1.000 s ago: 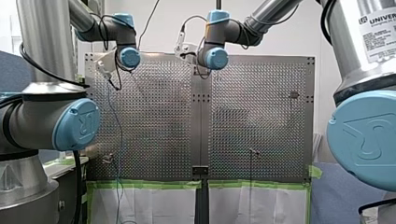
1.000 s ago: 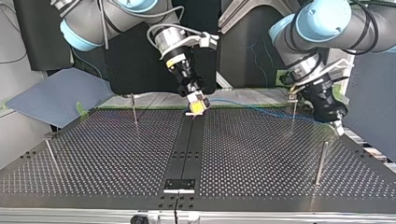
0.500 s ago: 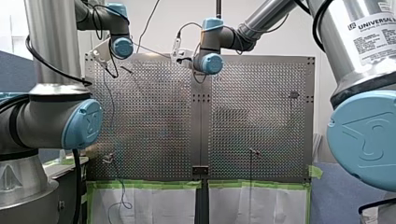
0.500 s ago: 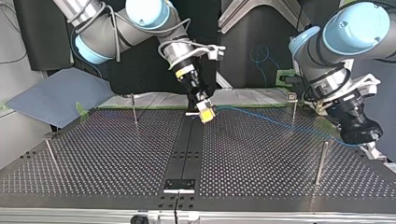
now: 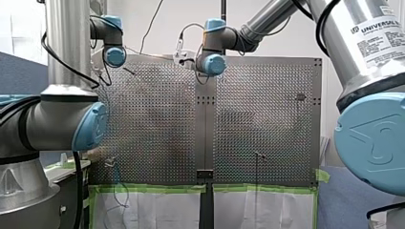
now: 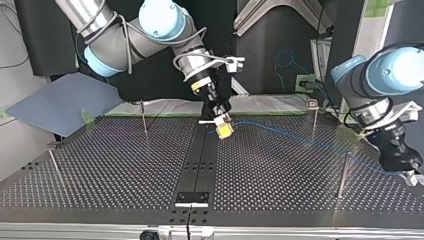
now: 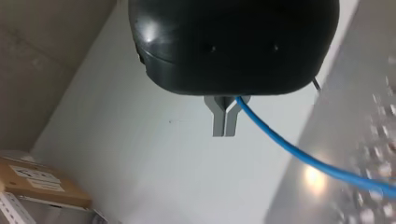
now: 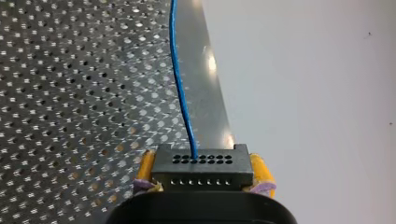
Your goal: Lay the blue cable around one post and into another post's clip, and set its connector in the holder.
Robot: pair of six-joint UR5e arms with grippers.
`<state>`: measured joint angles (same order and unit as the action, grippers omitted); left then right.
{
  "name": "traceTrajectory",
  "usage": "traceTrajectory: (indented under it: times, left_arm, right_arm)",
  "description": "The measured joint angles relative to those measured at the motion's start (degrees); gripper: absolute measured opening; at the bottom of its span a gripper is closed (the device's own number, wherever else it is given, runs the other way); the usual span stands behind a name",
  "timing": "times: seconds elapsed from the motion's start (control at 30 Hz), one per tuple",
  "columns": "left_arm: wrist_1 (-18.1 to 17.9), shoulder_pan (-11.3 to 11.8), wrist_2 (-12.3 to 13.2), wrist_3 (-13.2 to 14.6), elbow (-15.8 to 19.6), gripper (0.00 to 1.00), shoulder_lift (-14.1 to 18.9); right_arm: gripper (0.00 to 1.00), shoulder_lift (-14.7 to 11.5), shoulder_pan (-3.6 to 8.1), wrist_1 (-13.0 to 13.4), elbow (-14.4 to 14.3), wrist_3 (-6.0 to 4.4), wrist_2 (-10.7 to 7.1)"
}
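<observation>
In the right wrist view my right gripper (image 8: 202, 162) is shut on a black connector (image 8: 203, 169), its yellow pads (image 8: 147, 164) pressed against both sides. The blue cable (image 8: 180, 84) leaves the connector and runs ahead over the perforated plate. My left gripper (image 7: 224, 134) has its metal fingers (image 7: 218, 122) shut on the blue cable (image 7: 289, 150), which trails off to one side. In the top view my right gripper (image 6: 224, 131) hangs over the dark centre strip. The cable (image 6: 300, 140) stretches from there to my left gripper (image 6: 410, 175), passing close to a clip-topped post (image 6: 314, 117).
A plain post (image 6: 342, 175) stands near my left gripper. Two more posts (image 6: 143, 116) (image 6: 55, 167) stand at the top view's left. A small black fitting (image 6: 192, 198) sits on the centre strip near the front edge. Green tape (image 5: 153, 189) lines the plate's edge in the front view.
My left arm has swung toward the top view's right and nearer the camera, drawing the cable taut. My right gripper has shifted slightly forward with the connector.
</observation>
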<state>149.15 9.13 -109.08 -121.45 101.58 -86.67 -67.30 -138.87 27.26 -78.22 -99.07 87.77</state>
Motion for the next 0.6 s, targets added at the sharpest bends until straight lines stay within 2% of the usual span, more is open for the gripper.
traceTrajectory:
  times: [0.23, 0.37, 0.6]
  left_arm:
    - [0.0, 4.0, 2.2, 0.0, -1.1, 0.00, -1.9]
    - [0.0, 6.2, 2.9, 0.2, -2.1, 0.00, -3.7]
    - [0.2, 7.8, 5.4, 0.8, -2.8, 0.00, -5.8]
  right_arm:
    - [0.00, 0.5, 0.66, -1.5, 4.1, -0.07, -0.05]
    - [0.00, 1.7, 0.78, -2.9, 6.4, -0.04, -0.07]
    - [0.00, 5.0, 0.43, -5.9, 10.5, 0.21, -0.06]
